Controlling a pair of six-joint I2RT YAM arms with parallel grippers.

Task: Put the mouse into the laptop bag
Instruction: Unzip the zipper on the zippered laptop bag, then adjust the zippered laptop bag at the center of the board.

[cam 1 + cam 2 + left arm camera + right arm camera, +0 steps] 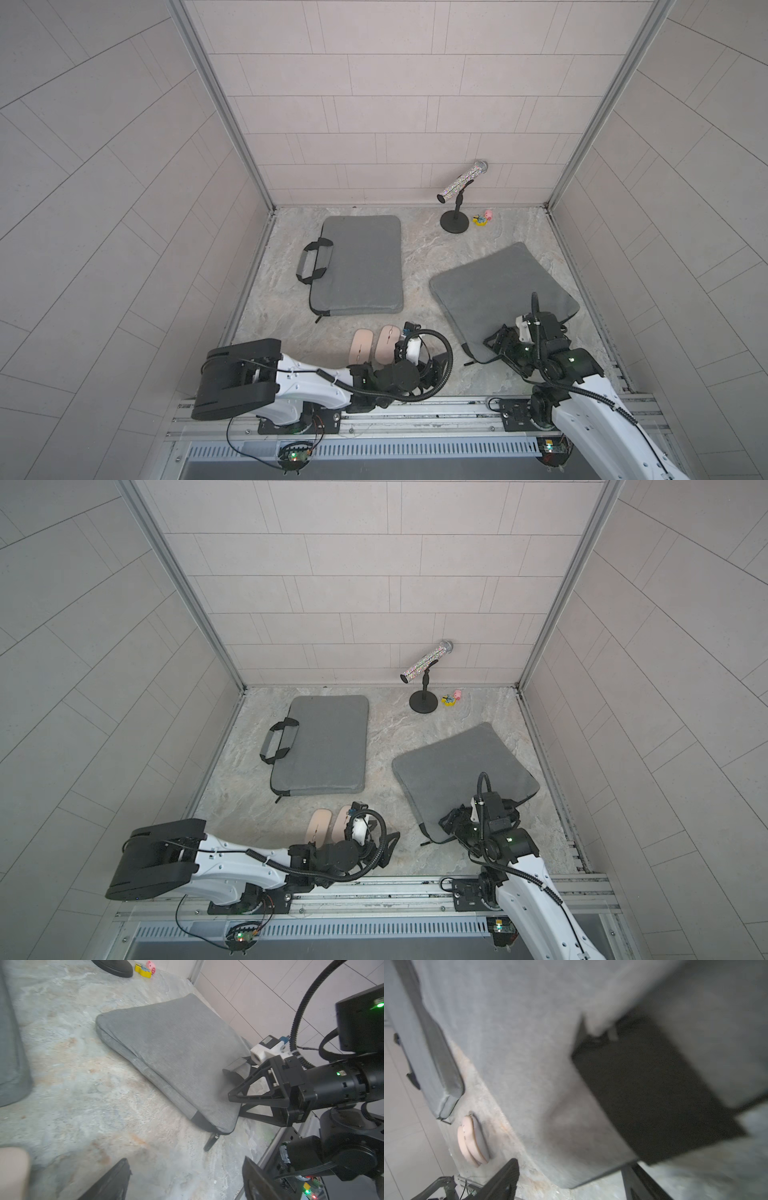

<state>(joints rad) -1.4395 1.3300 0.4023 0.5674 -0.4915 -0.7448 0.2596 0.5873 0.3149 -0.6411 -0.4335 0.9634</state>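
1. The left gripper has its jaws spread wide and holds nothing.
2. The mouse lies just beside it on its left, with its long axis pointing away from the robot's base. A second mouse lies parallel, further left.
3. The left arm is clearly the nearer. Its jaws face the laptop bag, so a grab likely needs a turn leftward.
4. The right gripper is also open and empty. It sits at that bag's near corner, well apart from both mice.
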